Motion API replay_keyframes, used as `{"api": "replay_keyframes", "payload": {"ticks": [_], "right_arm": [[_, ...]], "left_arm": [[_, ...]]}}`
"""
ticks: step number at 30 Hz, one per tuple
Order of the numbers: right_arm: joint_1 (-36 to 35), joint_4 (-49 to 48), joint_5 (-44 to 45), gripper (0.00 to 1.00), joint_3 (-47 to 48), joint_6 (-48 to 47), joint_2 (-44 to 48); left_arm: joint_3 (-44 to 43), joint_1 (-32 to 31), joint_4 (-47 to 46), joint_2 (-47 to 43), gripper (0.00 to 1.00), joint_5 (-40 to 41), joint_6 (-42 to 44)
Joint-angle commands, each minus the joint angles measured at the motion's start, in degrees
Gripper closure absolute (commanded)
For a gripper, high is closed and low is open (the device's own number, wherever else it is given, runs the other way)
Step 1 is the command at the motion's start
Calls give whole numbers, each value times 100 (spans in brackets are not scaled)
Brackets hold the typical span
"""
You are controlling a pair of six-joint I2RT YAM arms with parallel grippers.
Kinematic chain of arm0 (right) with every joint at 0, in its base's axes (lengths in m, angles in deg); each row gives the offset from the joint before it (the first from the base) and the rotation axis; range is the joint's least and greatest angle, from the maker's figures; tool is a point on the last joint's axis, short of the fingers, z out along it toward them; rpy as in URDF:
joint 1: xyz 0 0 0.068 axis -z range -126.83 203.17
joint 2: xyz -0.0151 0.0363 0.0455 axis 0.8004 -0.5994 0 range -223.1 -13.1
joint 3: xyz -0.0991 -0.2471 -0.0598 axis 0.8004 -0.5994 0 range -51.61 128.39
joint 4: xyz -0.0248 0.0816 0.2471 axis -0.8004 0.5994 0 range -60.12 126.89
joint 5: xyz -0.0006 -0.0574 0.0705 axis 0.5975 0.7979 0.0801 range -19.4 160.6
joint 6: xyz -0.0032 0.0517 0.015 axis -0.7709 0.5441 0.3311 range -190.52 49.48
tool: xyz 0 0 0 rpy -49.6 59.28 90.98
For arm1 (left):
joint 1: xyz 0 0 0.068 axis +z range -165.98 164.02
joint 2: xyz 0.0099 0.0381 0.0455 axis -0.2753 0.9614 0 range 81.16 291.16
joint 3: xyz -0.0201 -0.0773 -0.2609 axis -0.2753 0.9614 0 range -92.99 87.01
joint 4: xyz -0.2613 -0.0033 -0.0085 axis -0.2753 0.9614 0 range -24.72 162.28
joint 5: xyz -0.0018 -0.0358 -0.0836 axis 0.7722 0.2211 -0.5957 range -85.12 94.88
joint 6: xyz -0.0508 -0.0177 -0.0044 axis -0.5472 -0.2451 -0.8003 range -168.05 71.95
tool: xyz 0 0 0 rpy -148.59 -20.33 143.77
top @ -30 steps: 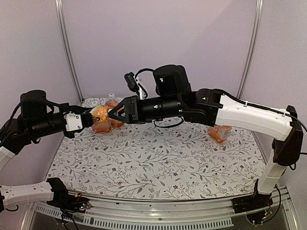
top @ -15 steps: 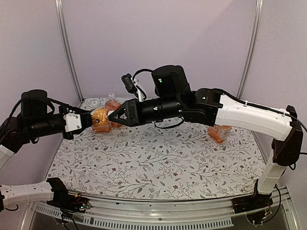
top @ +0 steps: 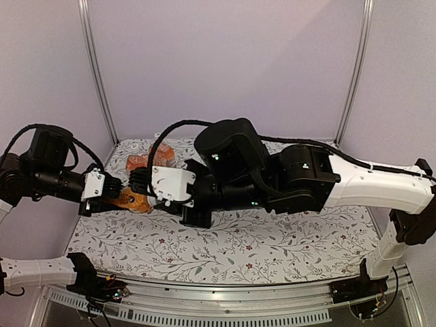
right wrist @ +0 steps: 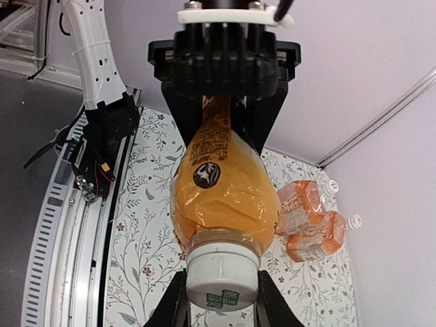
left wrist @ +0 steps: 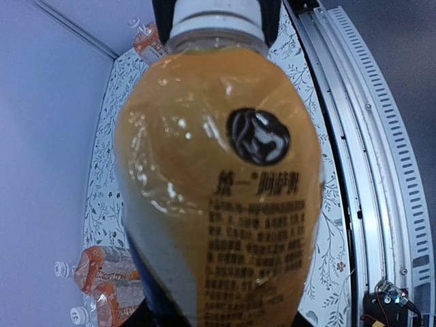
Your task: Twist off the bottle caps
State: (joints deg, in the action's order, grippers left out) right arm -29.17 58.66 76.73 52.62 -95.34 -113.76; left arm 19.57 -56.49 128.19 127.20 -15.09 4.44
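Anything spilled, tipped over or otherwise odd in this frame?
No spill or damage shows. The one oddity: the spare bottles lie on their sides, two at the far left corner of the table and one toward the right, not upright. The held bottle is held sideways between the left gripper and the right gripper, which is shut on its cap.

Lab booth: plain walls [top: 225, 61], railed table [top: 272, 246]

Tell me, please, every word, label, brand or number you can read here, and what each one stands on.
"统一 阿萨姆": dark print on the held orange drink bottle, under a round dark swirl logo.
Block of fine Chinese print below it: too small to read.
Printed code on the white cap: blurred, unreadable.
Lettering on the spare bottles lying behind: too small to read.
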Motion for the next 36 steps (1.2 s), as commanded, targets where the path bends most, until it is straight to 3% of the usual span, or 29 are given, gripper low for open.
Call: {"api": "replay_keyframes", "payload": {"ticks": [1,6,11,12,13,15,16,17,19,22,25,26,30,33,36], "right_arm": [[-541,-67,849,100,-132,-2791,169],[-651,-1189,1076,100,-860,-4089,440],[-650,-1455,1216,100,-1051,-4077,472],[-656,-1556,1264,95,-1105,-4015,473],[-651,-1664,1312,78,-1166,-3950,494],[-651,-1890,1494,21,-1242,-3673,582],[-645,-1931,1638,7,-1212,-3334,605],[-632,-1934,1802,2,-1187,-3021,629],[-553,-1916,1915,1,-1195,-2301,730],[-174,-1662,1263,1,-1254,-944,961],[486,-1221,137,1,-1025,1426,1141],[721,-1088,-200,1,-926,2601,1092],[1294,-789,-1359,1,-701,5226,783],[1436,-795,-1832,1,-597,6381,499],[1434,-981,-2240,4,-360,6816,204]], "left_arm": [[-144,-71,-65,43,64,-201,-123],[-122,-71,-74,14,64,-162,-121],[-68,-71,-141,-21,64,-108,-110],[-70,-71,-161,-17,64,-92,-108],[-68,-71,-184,-23,64,-68,-112],[-41,-71,-270,-53,64,20,-140],[-15,-71,-377,-88,64,92,-157],[31,-71,-470,-111,64,189,-173],[143,-71,-714,-174,64,432,-209],[377,-71,-1213,-248,64,882,-181],[575,-72,-1768,-286,64,1411,-111],[627,-71,-1928,-288,64,1580,-62],[770,-79,-2346,-291,64,1974,111],[807,-88,-2428,-289,64,1978,167],[828,-93,-2417,-289,64,1977,208]]}}
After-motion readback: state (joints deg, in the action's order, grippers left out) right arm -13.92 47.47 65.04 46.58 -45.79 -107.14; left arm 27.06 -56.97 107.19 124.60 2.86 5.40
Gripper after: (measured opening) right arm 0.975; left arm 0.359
